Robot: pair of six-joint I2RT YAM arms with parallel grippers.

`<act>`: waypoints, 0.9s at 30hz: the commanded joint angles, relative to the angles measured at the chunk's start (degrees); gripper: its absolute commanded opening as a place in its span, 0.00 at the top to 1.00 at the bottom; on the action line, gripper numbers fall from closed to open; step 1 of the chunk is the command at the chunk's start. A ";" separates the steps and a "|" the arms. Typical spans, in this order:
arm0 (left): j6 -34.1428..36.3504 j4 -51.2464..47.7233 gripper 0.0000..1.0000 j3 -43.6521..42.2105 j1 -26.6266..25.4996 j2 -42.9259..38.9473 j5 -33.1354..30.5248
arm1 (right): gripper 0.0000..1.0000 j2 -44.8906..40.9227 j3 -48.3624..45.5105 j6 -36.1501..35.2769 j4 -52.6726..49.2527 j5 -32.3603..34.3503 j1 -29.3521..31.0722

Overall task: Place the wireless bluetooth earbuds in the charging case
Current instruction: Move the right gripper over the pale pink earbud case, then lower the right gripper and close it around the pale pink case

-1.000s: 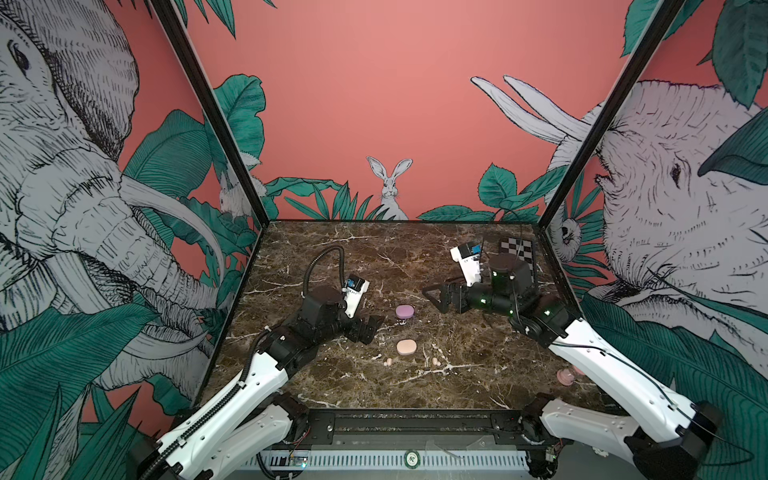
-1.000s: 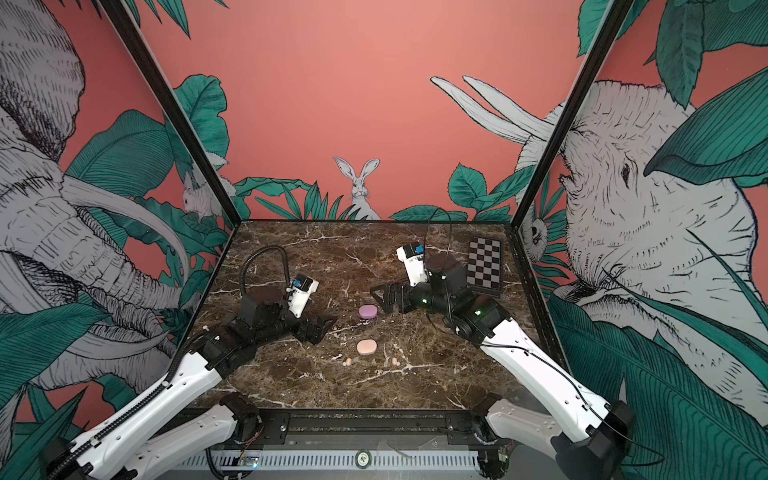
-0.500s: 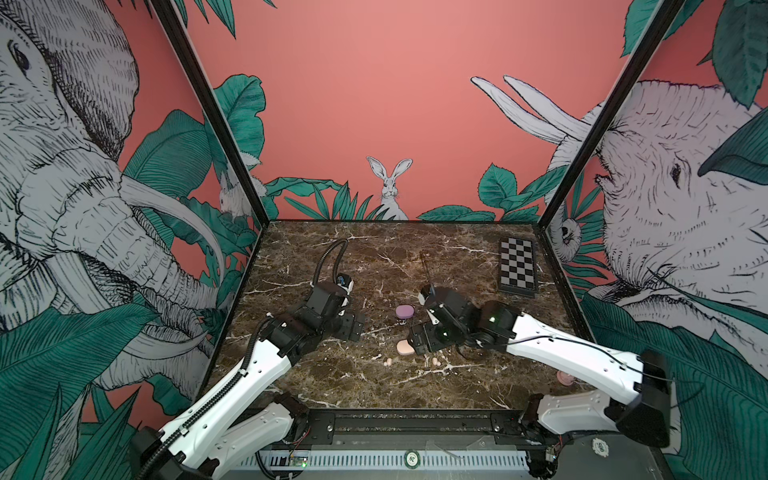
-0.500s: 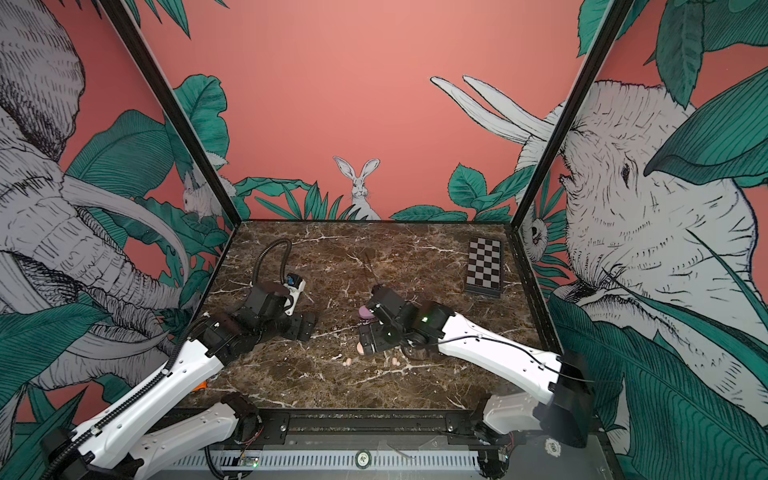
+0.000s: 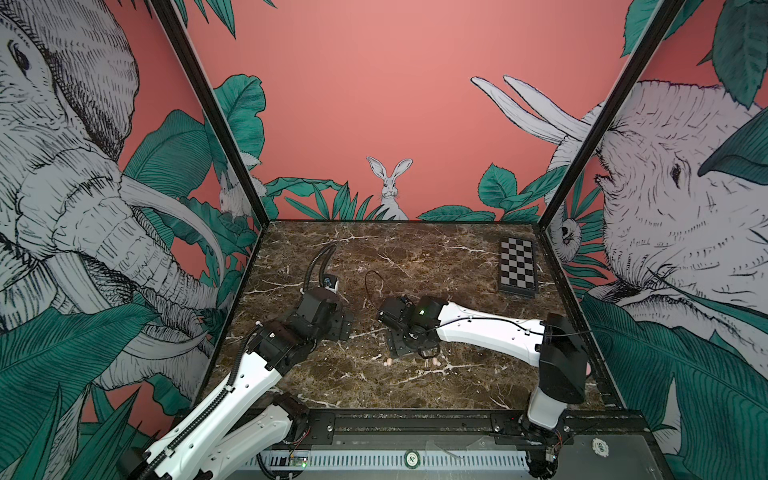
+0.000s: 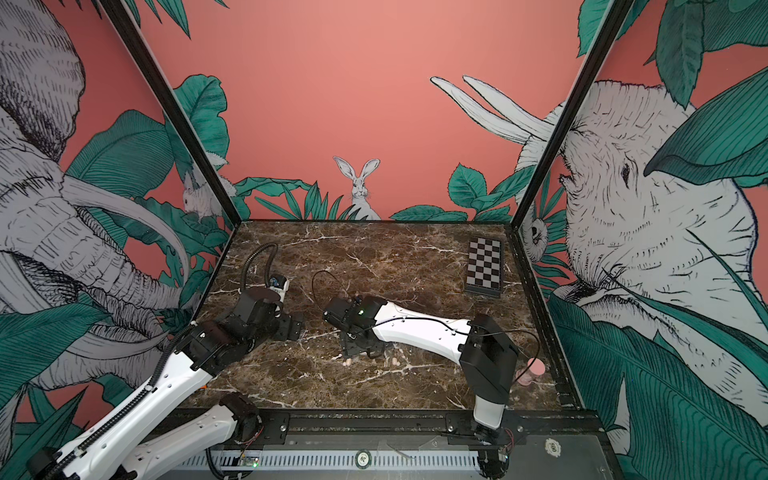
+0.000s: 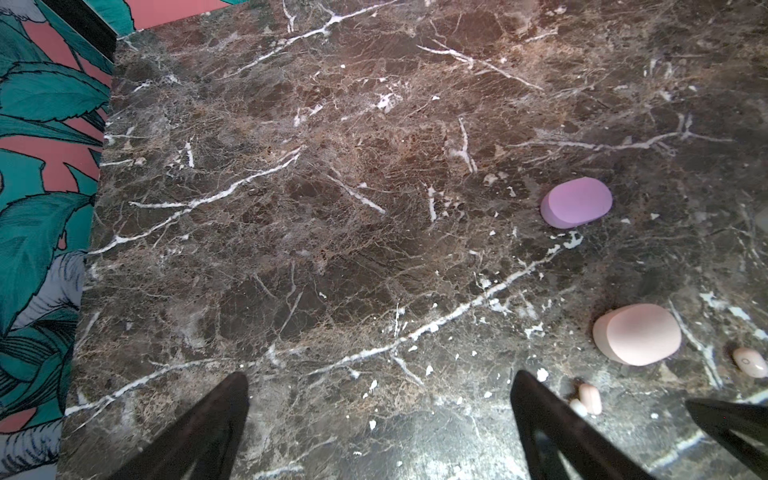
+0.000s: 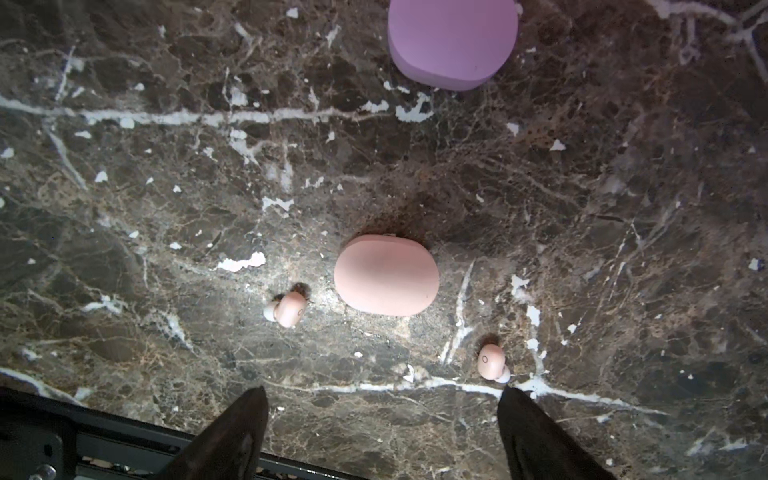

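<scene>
A closed peach charging case (image 8: 386, 275) lies on the marble, with a closed lilac case (image 8: 453, 41) beyond it. Two peach earbuds (image 8: 291, 309) (image 8: 491, 361) lie loose either side of the peach case. My right gripper (image 8: 382, 392) hovers open just short of that case, nothing between its fingers. The left wrist view shows the lilac case (image 7: 576, 202), the peach case (image 7: 638, 333) and both earbuds (image 7: 590, 398) (image 7: 750, 362) off to one side of my open, empty left gripper (image 7: 379, 376). In both top views the right arm hides the cases; the earbuds (image 5: 387, 362) (image 5: 435, 362) peek out below it.
A checkerboard tile (image 5: 517, 268) lies at the back right. A pink spool-like object (image 6: 532, 371) stands at the right edge behind the right arm. The black front rail (image 8: 124, 436) runs close below the right gripper. Painted walls enclose three sides.
The right arm has swung from the back down and forward over the peach case, covering both cases in the top views. The left arm has shifted a little to the left and turned.
</scene>
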 commanded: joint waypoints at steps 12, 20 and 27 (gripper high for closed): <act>-0.80 -1.04 0.01 -0.89 -0.16 -0.17 -1.67 | 0.15 9.32 4.29 7.17 -3.31 -4.25 -3.46; -0.46 -0.95 0.01 -0.72 -0.16 1.08 -1.80 | 0.17 10.18 3.38 4.91 -1.23 -6.40 -5.90; -0.44 -0.85 0.01 -0.61 -0.14 2.02 -1.76 | 0.21 11.62 4.79 2.13 -2.38 -7.03 -6.52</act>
